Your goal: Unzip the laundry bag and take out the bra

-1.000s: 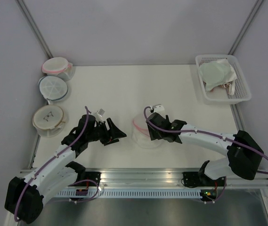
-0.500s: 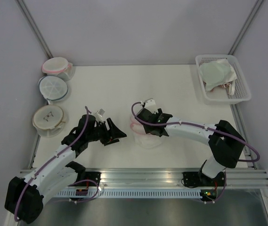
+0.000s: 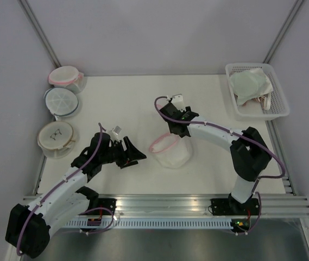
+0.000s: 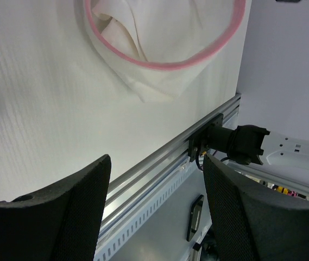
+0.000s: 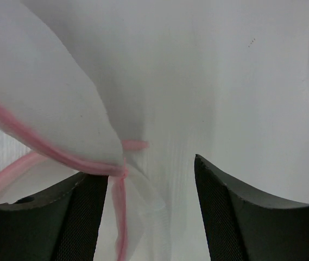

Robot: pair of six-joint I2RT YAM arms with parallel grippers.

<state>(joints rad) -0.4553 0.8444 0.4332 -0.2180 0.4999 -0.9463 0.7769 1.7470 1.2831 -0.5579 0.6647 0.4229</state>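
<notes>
Laundry bag (image 3: 171, 152): round white mesh pouch, pink zipper rim open, mid white desk (image 3: 116, 98).
Left fingers (image 4: 62, 217): apart, beside its mouth.
Right fingers (image 5: 241, 217): apart, at its far edge.
Around: round mesh pouches (image 3: 62, 100) left, white plastic basket (image 3: 278, 114) right.

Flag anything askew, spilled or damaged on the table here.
The laundry bag lies slumped mid-table, its pink rim gaping and tilted toward the left arm, the bra bunched inside. Nothing looks spilled or torn.

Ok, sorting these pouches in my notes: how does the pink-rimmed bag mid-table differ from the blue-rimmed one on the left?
The laundry bag has a pink rim and gapes open; the blue-rimmed pouch is shut and round. The laundry bag lies mid-table, the blue-rimmed pouch at the left edge. Both are white.
</notes>
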